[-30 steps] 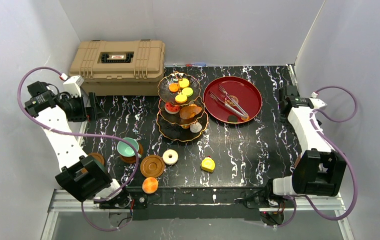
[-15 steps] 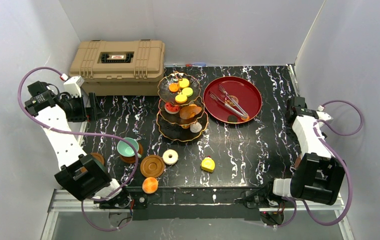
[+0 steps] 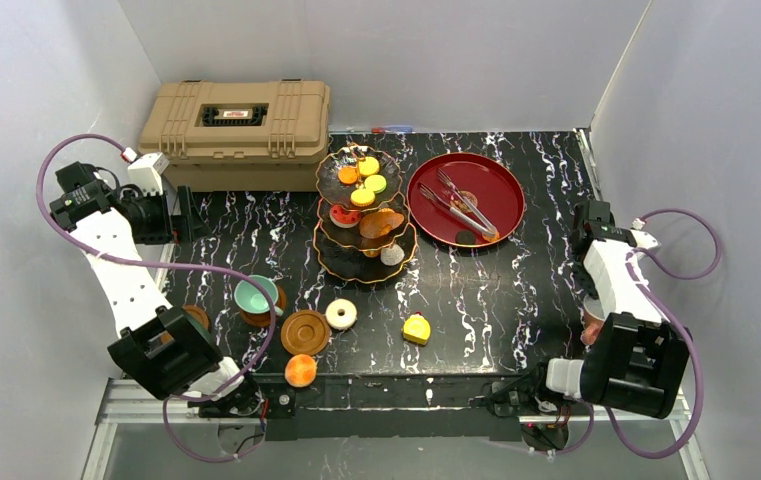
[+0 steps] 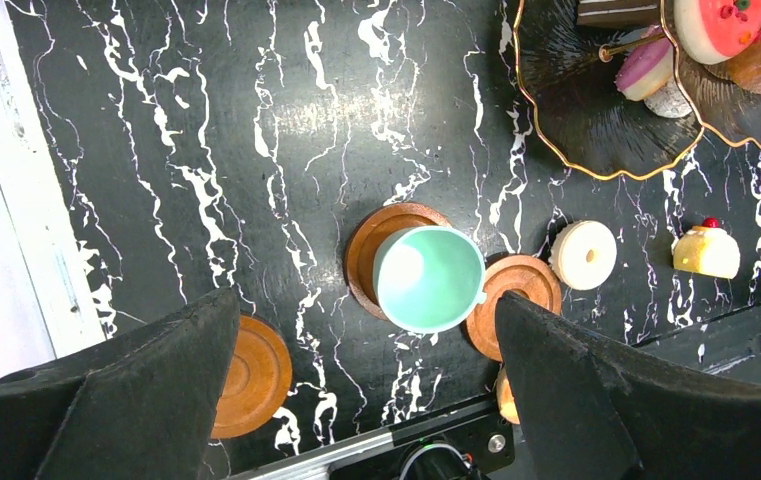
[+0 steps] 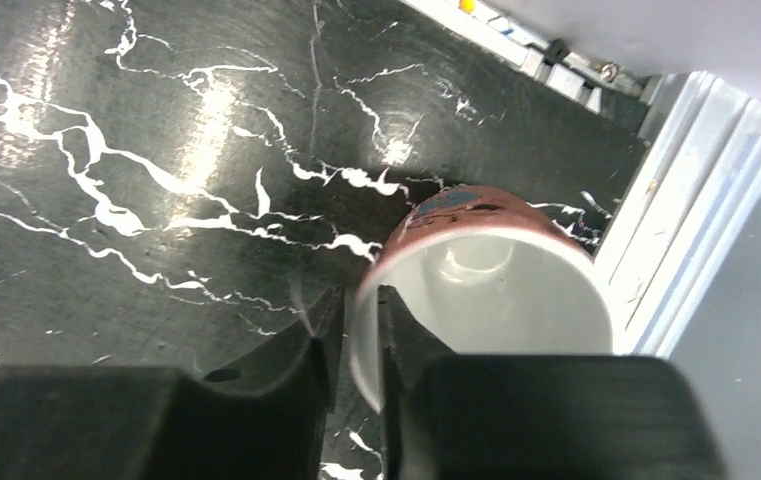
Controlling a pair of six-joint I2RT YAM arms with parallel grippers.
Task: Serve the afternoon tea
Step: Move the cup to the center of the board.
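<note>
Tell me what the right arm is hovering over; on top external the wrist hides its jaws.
Observer: A cup, reddish-brown outside and white inside, by the table's right edge.
Operator: Jaws on it?
Observer: They straddle its wall, one inside and one outside. I cannot tell whether they squeeze it.
Operator: And the left jaws?
Observer: Wide open, high over the table's left side, beyond the teal cup on its saucer.

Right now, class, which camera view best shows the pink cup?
The right wrist view: the pink cup fills it, its wall between the fingers of the right gripper. The top view shows only a sliver by the arm; the left wrist view misses it.
</note>
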